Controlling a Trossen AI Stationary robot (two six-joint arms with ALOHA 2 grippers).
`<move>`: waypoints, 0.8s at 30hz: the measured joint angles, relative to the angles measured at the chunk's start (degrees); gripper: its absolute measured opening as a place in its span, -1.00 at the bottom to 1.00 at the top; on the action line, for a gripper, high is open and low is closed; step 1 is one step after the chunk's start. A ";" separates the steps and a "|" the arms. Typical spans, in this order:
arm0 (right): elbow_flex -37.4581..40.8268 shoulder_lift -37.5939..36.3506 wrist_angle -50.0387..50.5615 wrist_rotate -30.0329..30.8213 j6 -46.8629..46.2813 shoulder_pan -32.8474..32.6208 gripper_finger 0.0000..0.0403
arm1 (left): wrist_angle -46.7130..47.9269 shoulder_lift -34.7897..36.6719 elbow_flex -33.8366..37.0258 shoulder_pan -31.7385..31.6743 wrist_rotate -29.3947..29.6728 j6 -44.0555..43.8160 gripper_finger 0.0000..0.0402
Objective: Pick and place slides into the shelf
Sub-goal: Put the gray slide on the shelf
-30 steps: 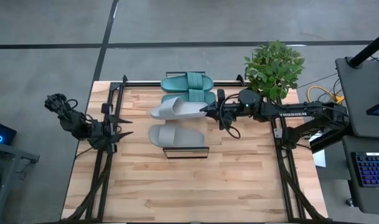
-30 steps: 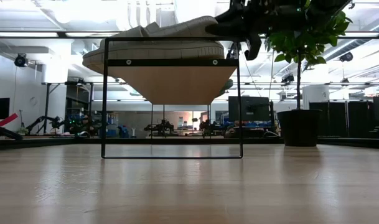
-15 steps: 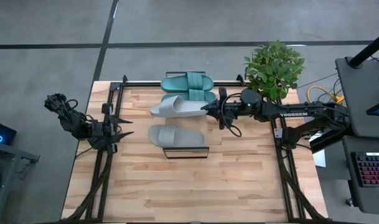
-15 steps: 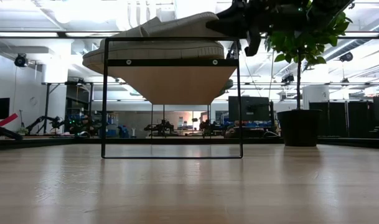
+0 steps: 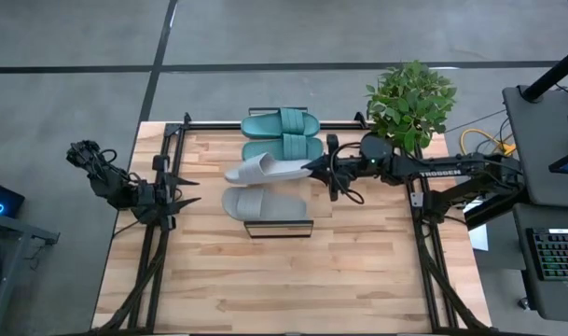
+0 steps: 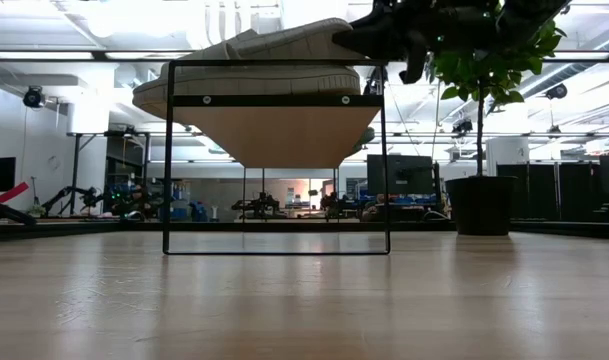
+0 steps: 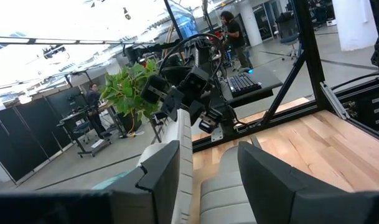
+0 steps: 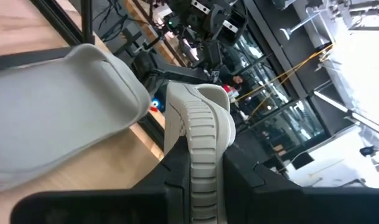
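Right gripper (image 5: 317, 167) clamps the heel of a light grey ribbed-strap slide (image 5: 263, 168), held tilted on edge above the wood-plank, black-wire shelf (image 5: 279, 228), between the teal-green pair (image 5: 282, 122) and the other flat grey slide (image 5: 263, 202). Left gripper (image 5: 183, 201) waits at the table's left edge, fingers spread.

shelf (image 6: 276, 120) | grey slide (image 6: 274, 42) tilted above | right pincer (image 6: 369, 38) gripping

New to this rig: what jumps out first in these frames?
The right gripper holds a light grey slide by one end, tilted on edge over the shelf. Beside it lie the teal pair at the far end and the other grey slide. The left gripper waits at the table's left.
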State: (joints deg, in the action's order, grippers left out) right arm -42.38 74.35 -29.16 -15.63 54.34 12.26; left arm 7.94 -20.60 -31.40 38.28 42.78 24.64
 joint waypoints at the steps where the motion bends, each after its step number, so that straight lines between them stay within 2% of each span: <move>1: 0.27 0.00 -0.04 0.01 -0.32 -0.01 -0.78 | 0.00 0.00 0.00 0.00 0.00 0.00 -0.26; 7: 2.72 -0.02 -0.71 0.61 0.28 0.04 -0.78 | -0.02 0.00 0.07 0.00 0.00 0.02 -0.26; 13: 5.64 -0.02 -4.19 0.51 8.01 0.49 -0.78 | -0.07 0.00 0.18 0.00 0.00 0.00 -0.26; 24: 6.61 0.33 -4.12 -0.22 13.23 2.09 -0.78 | -0.29 0.00 0.76 0.00 0.00 -0.20 -0.26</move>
State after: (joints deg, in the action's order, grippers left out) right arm -35.77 74.67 -33.28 -15.85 67.57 14.35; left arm 7.66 -20.60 -30.63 38.28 42.78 24.45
